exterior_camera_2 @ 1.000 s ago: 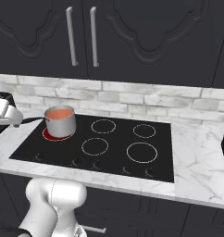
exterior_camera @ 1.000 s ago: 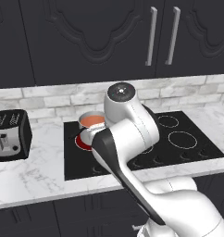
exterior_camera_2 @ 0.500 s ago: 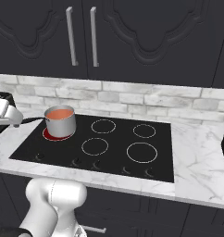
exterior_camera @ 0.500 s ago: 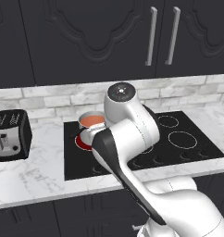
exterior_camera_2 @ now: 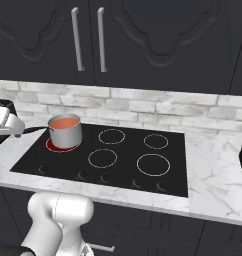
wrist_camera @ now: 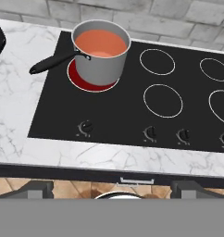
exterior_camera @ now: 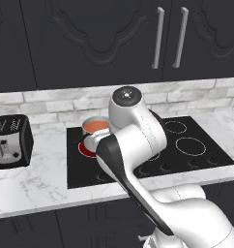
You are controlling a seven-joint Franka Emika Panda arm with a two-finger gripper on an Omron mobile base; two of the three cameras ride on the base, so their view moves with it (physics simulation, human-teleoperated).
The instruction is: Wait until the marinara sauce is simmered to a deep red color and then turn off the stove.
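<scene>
Arm (exterior_camera: 138, 140) hides part of saucepan (exterior_camera: 95, 130) & stove (exterior_camera: 196, 155)

I count one stove (wrist_camera: 118, 111), with five burner rings on it: four plain white outlines and one glowing red ring (wrist_camera: 86, 81) at about ten o'clock. One steel saucepan (wrist_camera: 102, 60) sits on that red ring, holding one pool of marinara sauce (wrist_camera: 101, 43). I count five knobs along the front row in the right base view. One toaster (exterior_camera: 10, 141) stands at nine o'clock. Two cabinet handles (exterior_camera_2: 88, 37) at twelve.
</scene>
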